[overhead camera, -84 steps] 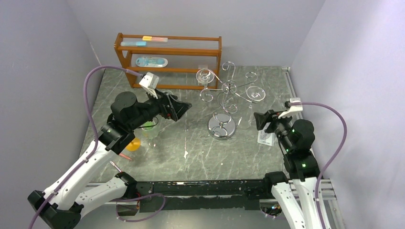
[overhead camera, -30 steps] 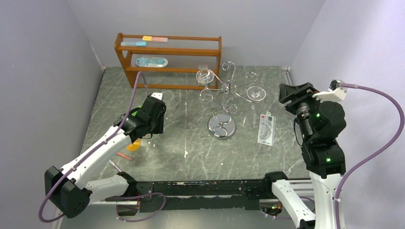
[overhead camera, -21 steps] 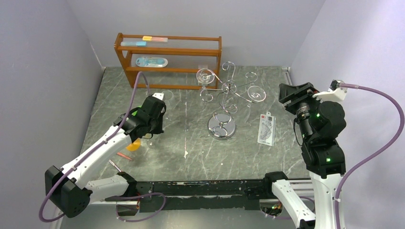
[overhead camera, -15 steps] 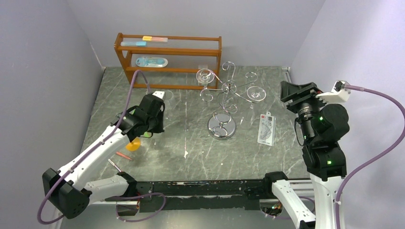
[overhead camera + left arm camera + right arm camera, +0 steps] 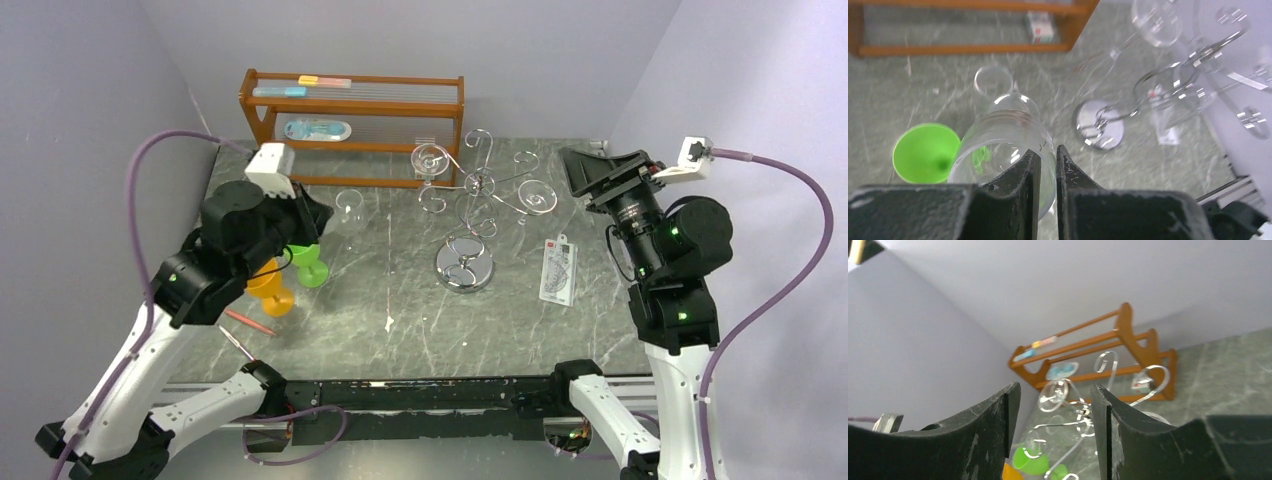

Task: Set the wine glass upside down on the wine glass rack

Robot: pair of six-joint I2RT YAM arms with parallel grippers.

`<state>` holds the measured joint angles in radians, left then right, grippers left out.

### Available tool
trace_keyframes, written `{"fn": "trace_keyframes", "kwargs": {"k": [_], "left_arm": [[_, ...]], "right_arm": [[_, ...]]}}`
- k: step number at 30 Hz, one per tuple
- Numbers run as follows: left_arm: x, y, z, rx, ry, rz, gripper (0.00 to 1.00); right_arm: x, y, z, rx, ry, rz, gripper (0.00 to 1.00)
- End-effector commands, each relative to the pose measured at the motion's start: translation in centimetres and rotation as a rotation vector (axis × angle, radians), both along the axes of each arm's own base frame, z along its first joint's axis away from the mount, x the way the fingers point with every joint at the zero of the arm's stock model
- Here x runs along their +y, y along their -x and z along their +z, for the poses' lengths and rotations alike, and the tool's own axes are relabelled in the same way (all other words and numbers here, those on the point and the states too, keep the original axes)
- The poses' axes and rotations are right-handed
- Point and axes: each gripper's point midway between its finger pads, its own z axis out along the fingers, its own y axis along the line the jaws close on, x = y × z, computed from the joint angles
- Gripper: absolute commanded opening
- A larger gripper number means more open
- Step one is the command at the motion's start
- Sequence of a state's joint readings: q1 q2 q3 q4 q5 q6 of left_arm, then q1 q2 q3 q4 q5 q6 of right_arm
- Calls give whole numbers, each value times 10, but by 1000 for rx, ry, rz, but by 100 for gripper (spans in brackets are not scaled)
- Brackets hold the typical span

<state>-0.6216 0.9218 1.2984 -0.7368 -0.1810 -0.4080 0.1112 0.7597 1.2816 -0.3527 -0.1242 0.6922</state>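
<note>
Left pincer [image 5: 1048, 165] pressed nearly together, pinching glass [image 5: 1003, 135] at bowl edge. Glass tilted, held off surface [image 5: 420, 320], near green cup [image 5: 925, 152] and orange cup [image 5: 270, 292], well left of rack [image 5: 466, 264]. Right pincer [image 5: 1053, 390] spread, empty, raised right of rack.

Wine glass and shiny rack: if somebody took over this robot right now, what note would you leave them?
Left gripper: shut on the clear wine glass.
Right gripper: open, empty, held high at the right side.
Wine glass rack: upright mid-table, to the right of the held glass.
Done: glass gripped.
To do: carry it over, turn it upside down, hang it on a free spiral arm, release.
</note>
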Motion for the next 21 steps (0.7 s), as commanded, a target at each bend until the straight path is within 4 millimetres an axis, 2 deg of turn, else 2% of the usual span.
{"fn": "trace_keyframes", "kwargs": {"k": [1,6,11,14,17,20,21], "left_arm": [[5,-2,85,-256,173,23,5],[22,7,146,-444,267,67,5],[39,22,197,-621,366,94,5],[39,35,226,-725,449,57,5],[29,48,246,-808,533,-32,5],[18,58,260,-863,603,-113,5],[14,60,264,-878,626,-139,5]], "right_arm": [[29,6,25,-82,-52,181,58],[51,3,34,-92,-103,324,62],[68,1,46,-111,-141,440,64],[76,-1,58,-128,-180,491,64],[89,-5,69,-141,-211,520,64],[121,-10,76,-140,-206,528,65],[142,-5,77,-130,-208,567,65]]}}
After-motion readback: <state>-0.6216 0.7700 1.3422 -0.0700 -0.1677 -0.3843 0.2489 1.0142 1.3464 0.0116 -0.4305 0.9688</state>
